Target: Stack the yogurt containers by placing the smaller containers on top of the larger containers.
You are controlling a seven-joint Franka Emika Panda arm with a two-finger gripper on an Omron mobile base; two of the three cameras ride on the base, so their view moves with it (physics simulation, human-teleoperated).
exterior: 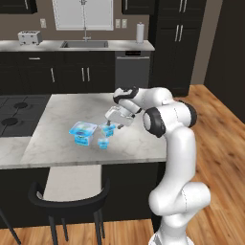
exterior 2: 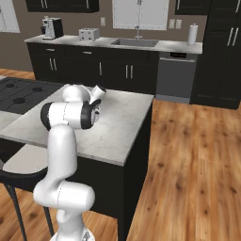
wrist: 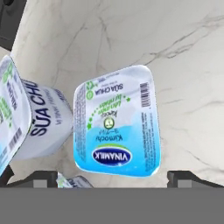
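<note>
Three opaque white-and-blue plastic yogurt cups are seen on the white marbled tabletop (exterior: 72, 124) of the kitchen island. The widest cup with the broad square-ish rim (exterior: 83, 132) is placed farthest to the left in the left base view; the medium cup (exterior: 107, 130) is just beside it, and the tiny cup (exterior: 102, 142) is set nearer the front edge, close to both. None is stacked yet.

The tool (exterior: 111, 125) is poised right above the medium cup, jaws spread wide, nothing held. In the hand view the medium cup's printed foil lid (wrist: 117, 120) is centred between the two dark tips; the widest cup's side wall (wrist: 41, 122) is seen at the left.

Handling, as judged: cups are expected to be light, thin-walled and somewhat slippery; walls may flex if squeezed hard. A grip across the body just under the rim is advised, so the rim can act as a stop. The lid of the widest cup is flat, so a level, centred placement should be required.

The tabletop is flat and smooth around the cups. A black cooktop (exterior: 16, 115) is set at the island's left end; dark cabinets, a sink (exterior: 85, 44) and a toaster (exterior: 29, 37) are seen behind, wood floor to the right.
</note>
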